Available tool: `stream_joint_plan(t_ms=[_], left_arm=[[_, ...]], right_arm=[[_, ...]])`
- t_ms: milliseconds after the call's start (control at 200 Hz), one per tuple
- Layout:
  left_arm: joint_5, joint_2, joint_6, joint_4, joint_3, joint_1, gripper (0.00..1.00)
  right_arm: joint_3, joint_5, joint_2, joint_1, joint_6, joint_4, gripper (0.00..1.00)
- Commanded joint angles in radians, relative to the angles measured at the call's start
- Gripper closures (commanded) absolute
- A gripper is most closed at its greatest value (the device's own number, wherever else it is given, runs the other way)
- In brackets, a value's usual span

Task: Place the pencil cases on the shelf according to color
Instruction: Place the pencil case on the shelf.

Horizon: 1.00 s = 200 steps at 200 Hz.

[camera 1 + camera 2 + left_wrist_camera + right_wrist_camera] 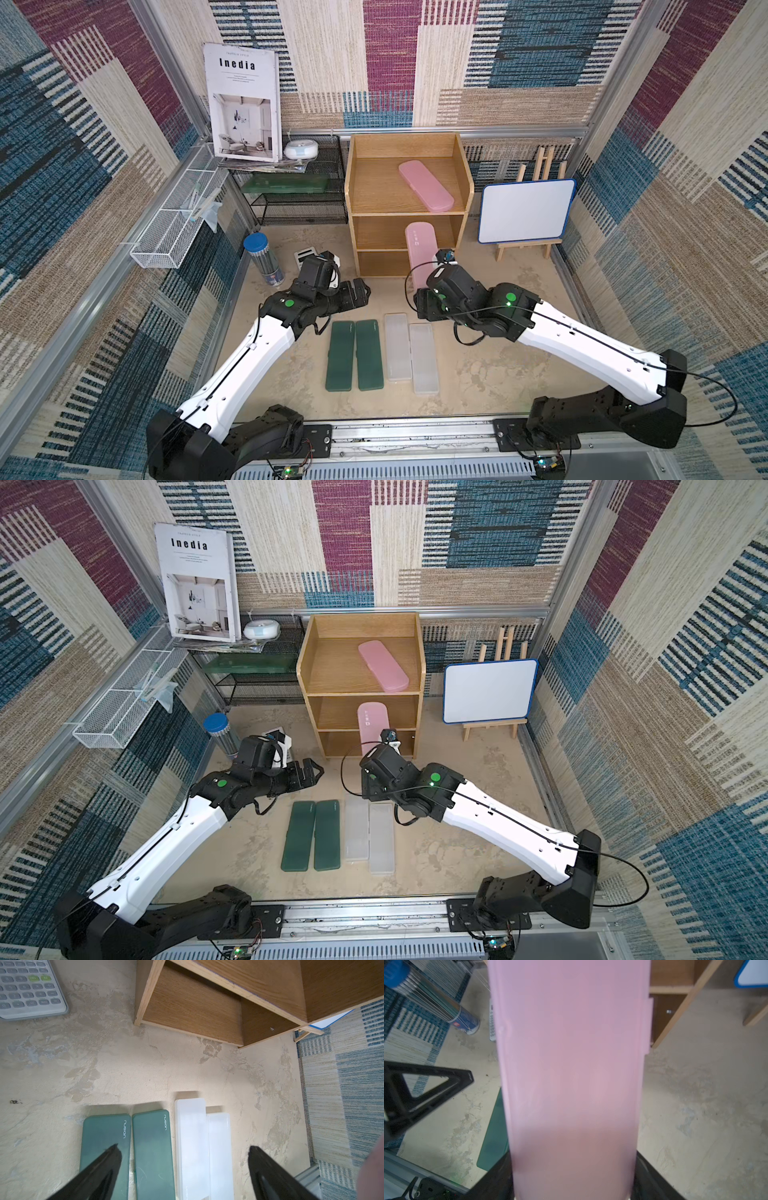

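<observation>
Right fingers (572,1188): clamp the second pink case (420,249) lengthwise, aimed at the shelf (357,199), probably to join the pink case (425,185) on top.
Left fingers (182,1159): wide, empty.

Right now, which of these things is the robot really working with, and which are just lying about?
Part of the job:
- wooden shelf
- pink case on the top tier
- pink case in the right claw
- two green cases
- two frosted cases

Lying about:
- calculator
- whiteboard
- magazine
- pencil tube
- wire basket
</observation>
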Motion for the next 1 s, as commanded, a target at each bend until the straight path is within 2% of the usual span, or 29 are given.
stream_joint_plan(t_ms=[0, 331, 631, 736, 997], left_arm=[[-0.017, 0.004, 0.014, -0.007, 0.012, 0.002, 0.0], [0.01, 0.034, 0.006, 0.009, 0.035, 0.003, 0.01], [0.033, 0.061, -0.001, 0.023, 0.059, 0.003, 0.01], [0.044, 0.061, -0.001, 0.024, 0.057, 0.003, 0.0], [0.047, 0.052, 0.019, 0.008, 0.065, 0.003, 0.0]], right_arm=[[0.114, 0.055, 0.057, -0.026, -0.155, 0.046, 0.25], [0.548, -0.009, 0.351, -0.177, -0.359, 0.072, 0.23], [0.916, -0.024, 0.632, -0.263, -0.443, 0.092, 0.22], [0.978, -0.029, 0.688, -0.28, -0.449, 0.112, 0.21], [0.979, -0.079, 0.746, -0.296, -0.423, 0.137, 0.18]])
